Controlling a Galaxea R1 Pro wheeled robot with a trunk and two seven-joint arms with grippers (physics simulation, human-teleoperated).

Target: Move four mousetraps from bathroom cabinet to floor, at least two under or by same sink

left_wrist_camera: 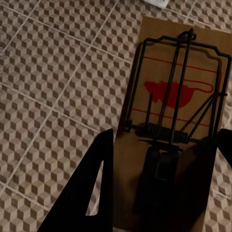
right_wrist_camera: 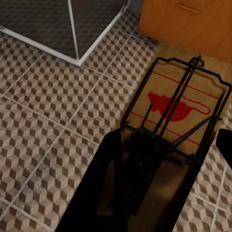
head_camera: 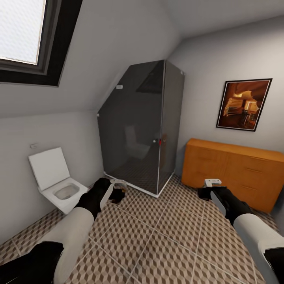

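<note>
Cube-patterned floor (head_camera: 165, 236) under a sloped ceiling, with toilet (head_camera: 59, 185) at left, dark glass shower (head_camera: 142, 126) in the corner, orange cabinet (head_camera: 232, 173) at right below a framed picture (head_camera: 243, 104). Left gripper (left_wrist_camera: 162, 181) closed on a mousetrap (left_wrist_camera: 176, 116), held above the tiles, long axis running straight out along the fingers, spring end nearest the jaws. Right gripper (right_wrist_camera: 166, 186) likewise clamped on a second trap (right_wrist_camera: 179, 108), board pointing away toward the cabinet.

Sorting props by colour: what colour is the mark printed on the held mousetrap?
Red, on the mousetrap board; clearest in the right wrist view.
</note>
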